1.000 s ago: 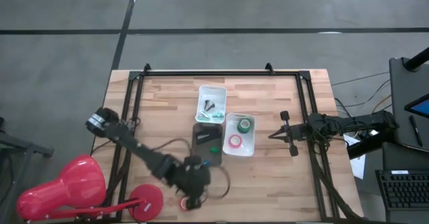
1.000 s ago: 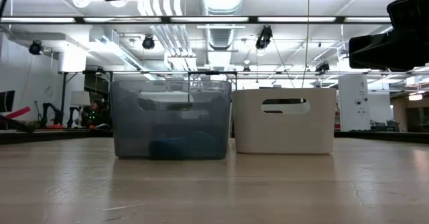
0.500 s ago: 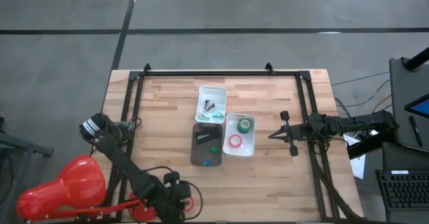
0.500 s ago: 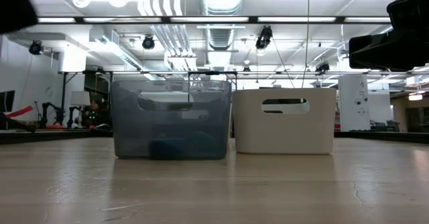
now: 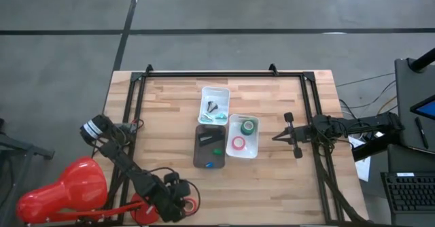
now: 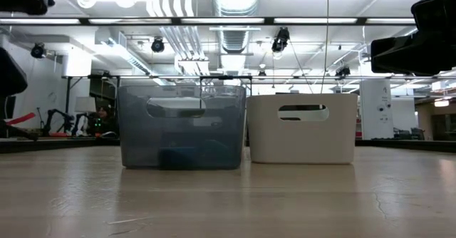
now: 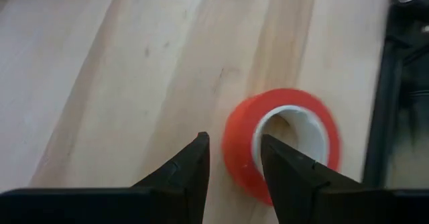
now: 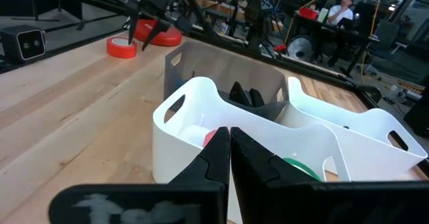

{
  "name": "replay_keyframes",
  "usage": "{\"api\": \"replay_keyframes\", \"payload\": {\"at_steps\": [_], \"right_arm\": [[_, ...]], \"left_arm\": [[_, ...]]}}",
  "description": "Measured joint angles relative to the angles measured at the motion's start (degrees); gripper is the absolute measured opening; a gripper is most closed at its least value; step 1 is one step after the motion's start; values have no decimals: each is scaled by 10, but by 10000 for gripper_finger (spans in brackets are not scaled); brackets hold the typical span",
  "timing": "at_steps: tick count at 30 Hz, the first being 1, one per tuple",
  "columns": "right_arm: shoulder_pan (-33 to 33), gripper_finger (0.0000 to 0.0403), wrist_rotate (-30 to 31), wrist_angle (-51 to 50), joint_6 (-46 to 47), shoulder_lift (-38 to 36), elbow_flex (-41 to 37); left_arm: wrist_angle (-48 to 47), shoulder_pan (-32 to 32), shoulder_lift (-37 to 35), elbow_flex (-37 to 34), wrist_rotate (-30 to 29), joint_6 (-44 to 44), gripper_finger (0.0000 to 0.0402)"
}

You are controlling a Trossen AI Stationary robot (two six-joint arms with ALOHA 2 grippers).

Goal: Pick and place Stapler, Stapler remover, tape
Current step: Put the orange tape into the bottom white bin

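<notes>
A red tape roll (image 7: 281, 143) lies flat on the table near its near edge (image 5: 193, 203). My left gripper (image 7: 234, 150) is open and stands over it from above. One finger (image 7: 278, 163) shows over the roll's open centre and the other (image 7: 194, 160) outside its wall. My right gripper (image 8: 230, 153) is shut and hovers right of the trays (image 5: 275, 137). A green roll (image 5: 248, 126) and a red roll (image 5: 238, 143) lie in a white tray (image 5: 254, 149). A small blue piece (image 5: 209, 164) and a black stapler (image 5: 206, 138) lie in the dark tray (image 5: 198, 160). My left gripper has its fingers astride the red roll's wall (image 7: 238, 133), pointing down from above. I cannot tell whether the fingers touch the wall. The roll lies flat on the table.
A second white tray (image 5: 204, 92) at the far side holds small dark tools. The dark tray (image 6: 182, 127) and white tray (image 6: 301, 127) stand side by side mid-table. Red objects (image 5: 61, 186) and a red disc (image 5: 148, 205) sit off the near left corner. A black frame (image 5: 211, 73) borders the table.
My left arm has swung back from the near end of the dark tray toward the table's near left corner, and its gripper now stands just left of the red roll. The roll has stayed where it was. The right arm has kept still.
</notes>
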Motion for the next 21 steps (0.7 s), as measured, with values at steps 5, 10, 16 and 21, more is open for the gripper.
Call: {"api": "replay_keyframes", "payload": {"at_steps": [5,10,16,21], "right_arm": [[0,9,0,0,0,0,0],[0,8,0,0,-1,0,0],[0,9,0,0,0,0,0],[0,9,0,0,1,0,0]], "left_arm": [[10,1,0,-10,-7,6,135],[14,2,4,-11,-22,10,118],[36,4,22,-9,-21,11,45],[52,8,21,-6,-54,22,35]]}}
